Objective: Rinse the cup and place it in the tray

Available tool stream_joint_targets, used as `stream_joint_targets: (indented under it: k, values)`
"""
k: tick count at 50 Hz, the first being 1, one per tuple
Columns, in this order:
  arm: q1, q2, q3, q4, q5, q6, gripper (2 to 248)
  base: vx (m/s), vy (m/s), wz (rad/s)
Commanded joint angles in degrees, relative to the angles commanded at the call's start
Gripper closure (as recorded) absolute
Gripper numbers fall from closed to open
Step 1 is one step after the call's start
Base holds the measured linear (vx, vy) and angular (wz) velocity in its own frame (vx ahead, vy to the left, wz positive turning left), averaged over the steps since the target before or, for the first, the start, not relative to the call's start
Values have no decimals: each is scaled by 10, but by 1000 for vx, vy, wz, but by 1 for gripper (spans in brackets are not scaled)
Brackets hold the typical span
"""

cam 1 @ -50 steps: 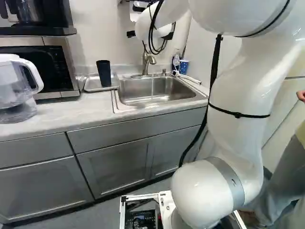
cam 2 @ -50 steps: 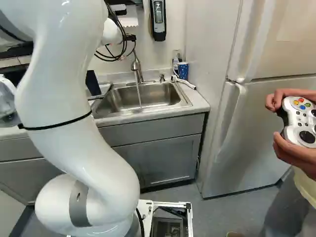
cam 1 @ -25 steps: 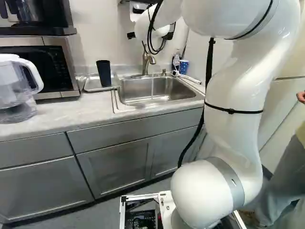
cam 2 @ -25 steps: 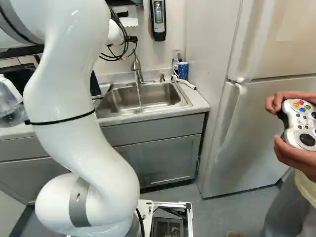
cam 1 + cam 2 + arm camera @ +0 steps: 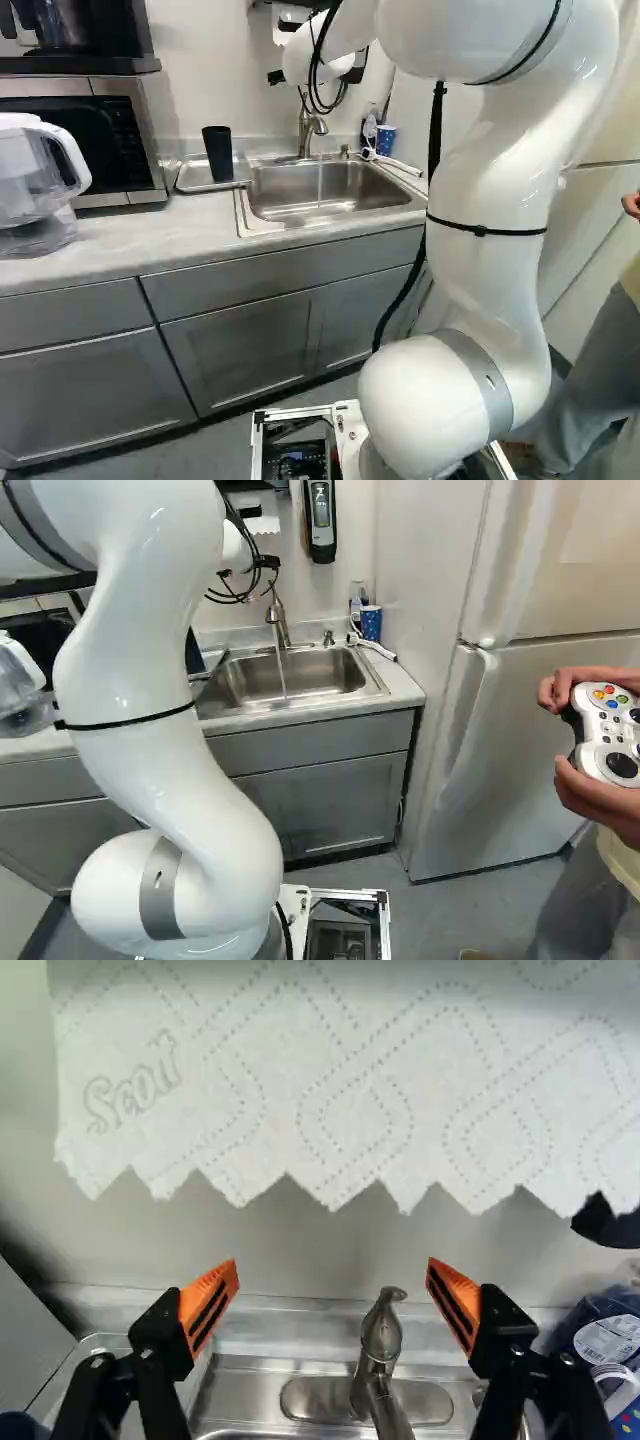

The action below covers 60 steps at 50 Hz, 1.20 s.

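Far left of the left base view, a clear pitcher with a white lid (image 5: 35, 185) on the counter (image 5: 135, 235), in front of the microwave (image 5: 75, 140); a black appliance (image 5: 75, 35) sits above that. Next along, the task's thing: dark cup (image 5: 218, 153), upright in the tray (image 5: 200, 185), left of the basin and well apart from the gripper (image 5: 356, 75). Then the steel sink (image 5: 270, 190), faucet (image 5: 306, 130) at its back edge, a thin stream of water (image 5: 281, 665) falling from the spout into the basin. Small dispenser (image 5: 328, 638) on the back rim, right of the faucet. Blue patterned cup (image 5: 386, 139) at the back right corner, beside the wall. White arm (image 5: 495, 190) right of the middle in this view, bent up and over, its wrist high in front of the wall above the faucet. Right base view, farther right: black wall unit (image 5: 320, 520), then the refrigerator (image 5: 545, 700).

Wrist view: gripper (image 5: 332, 1295) spread wide, orange pads (image 5: 208, 1305) facing one another, nothing pinched. Faucet top shows ahead, in the gap between the fingers. A paper towel (image 5: 340, 1090) with a jagged edge hangs ahead of the fingers, spanning beyond both
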<state>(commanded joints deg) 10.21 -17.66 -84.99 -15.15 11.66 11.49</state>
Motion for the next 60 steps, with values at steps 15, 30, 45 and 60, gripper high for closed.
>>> stream_joint_targets:
  k: [15,30,45,60]
  values:
    - [3,-15,-17,0,-10,0,3,0,0,0]
    - [8,-30,-34,0,-13,0,3,0,0,0]
    - [16,-44,-51,0,-13,0,3,0,0,0]
    - [16,-44,-51,0,-13,0,3,0,0,0]
